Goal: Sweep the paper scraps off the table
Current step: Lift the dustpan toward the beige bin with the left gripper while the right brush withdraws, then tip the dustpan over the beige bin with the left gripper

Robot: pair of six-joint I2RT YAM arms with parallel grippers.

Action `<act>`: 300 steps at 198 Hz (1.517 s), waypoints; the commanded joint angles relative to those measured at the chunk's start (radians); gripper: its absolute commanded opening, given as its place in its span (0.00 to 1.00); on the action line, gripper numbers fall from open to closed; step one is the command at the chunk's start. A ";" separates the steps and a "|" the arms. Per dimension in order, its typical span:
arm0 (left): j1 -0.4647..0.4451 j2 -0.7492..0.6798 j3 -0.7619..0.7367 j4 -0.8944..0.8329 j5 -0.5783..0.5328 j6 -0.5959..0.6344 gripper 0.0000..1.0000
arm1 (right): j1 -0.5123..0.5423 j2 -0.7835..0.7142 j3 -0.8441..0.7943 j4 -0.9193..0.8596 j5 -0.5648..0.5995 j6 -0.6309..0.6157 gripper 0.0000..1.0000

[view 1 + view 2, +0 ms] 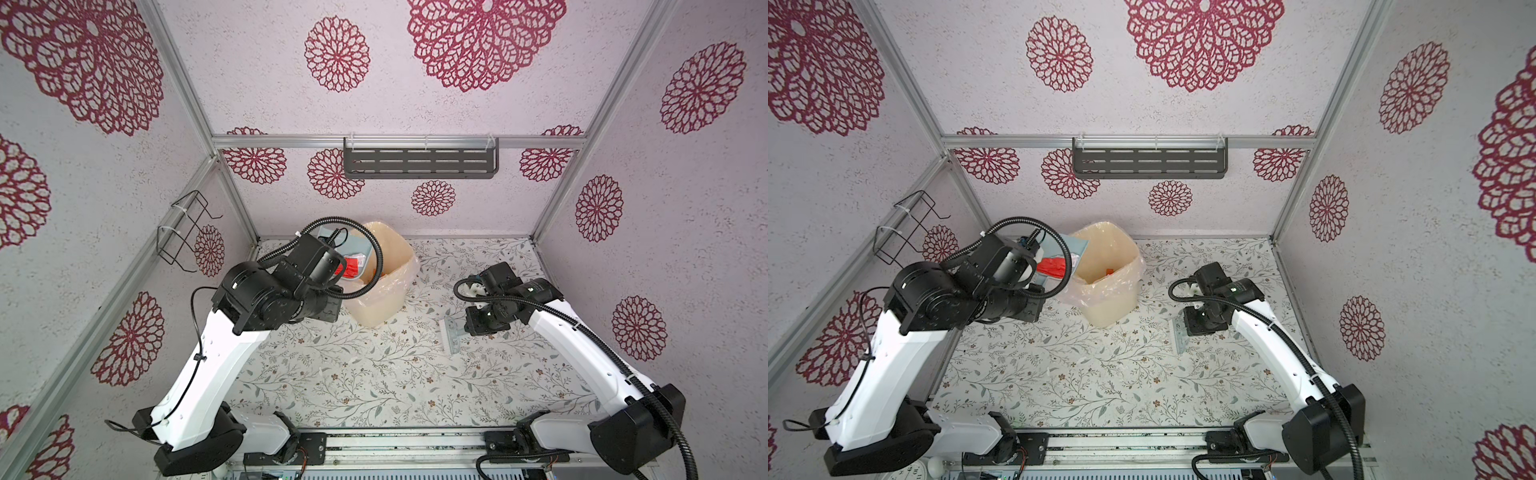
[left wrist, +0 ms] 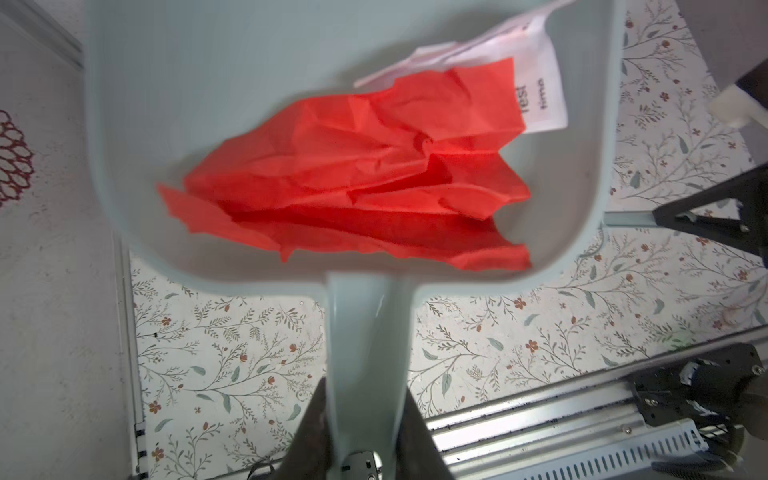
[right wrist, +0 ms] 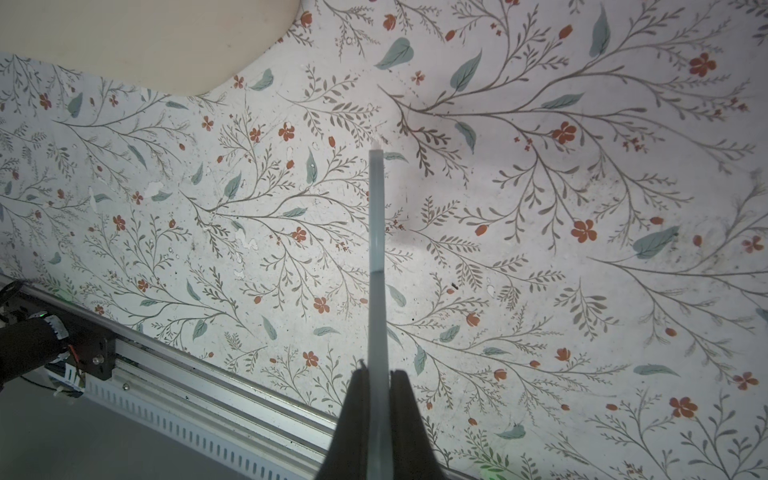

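left pincer point(image 2: 363, 401) clamped on the handle of the pale blue dustpan point(image 2: 208, 104), which carries the red and white paper scraps point(image 2: 374, 166) at the rim of the lined bin point(image 1: 390, 291); right pincer point(image 3: 379, 382) closed on the brush point(image 3: 376, 249) over the desk point(image 1: 374, 386).

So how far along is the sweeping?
Done: red scraps and a white scrap lie in the dustpan, off the table. In hand: the left claw holds it raised by the bin; the right claw grips the brush. Left: tipping them in.
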 commanded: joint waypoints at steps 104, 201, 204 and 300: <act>0.206 0.201 0.127 -0.040 -0.151 0.357 0.00 | -0.030 0.052 0.087 -0.069 -0.090 -0.036 0.00; 0.170 0.316 0.120 0.089 -0.354 0.677 0.00 | -0.034 0.089 0.147 -0.172 -0.075 -0.027 0.00; 0.168 0.319 0.121 0.093 -0.362 0.685 0.00 | -0.034 0.089 0.149 -0.173 -0.076 -0.028 0.00; 0.088 0.377 0.070 0.276 -0.686 1.015 0.00 | -0.047 0.103 0.128 -0.181 -0.094 -0.067 0.00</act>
